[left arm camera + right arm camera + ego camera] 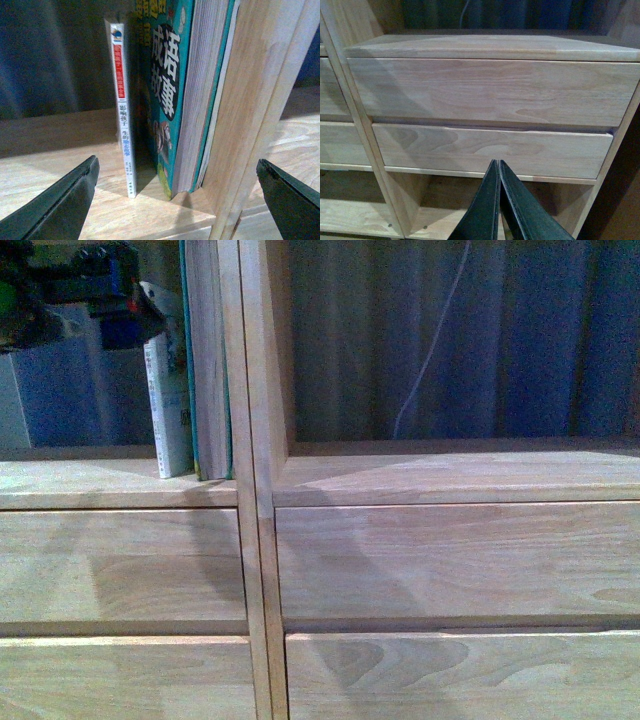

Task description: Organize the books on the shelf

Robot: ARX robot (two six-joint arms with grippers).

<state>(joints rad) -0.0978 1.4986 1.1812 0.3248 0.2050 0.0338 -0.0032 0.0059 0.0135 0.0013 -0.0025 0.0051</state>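
Note:
Two books stand upright in the left cubby of the light wood shelf [440,480], at its central divider [250,390]. The thin pale paperback [168,410] shows its white and red spine [123,100]. A small gap separates it from the thicker, taller teal book [198,360], whose cover carries Chinese characters [167,85] and which leans on the divider [250,125]. My left gripper [177,161] hangs open in front of both books, its fingers [60,200] wide apart and touching nothing; it is also in the front view [100,290]. My right gripper [496,162] is shut and empty, in front of the lower right drawer [490,150].
The right cubby [450,340] holds no books; a pale cable [430,350] hangs behind it against a blue curtain. Four drawer fronts [450,560] sit under the cubbies. Below the drawers is an open low compartment [440,200].

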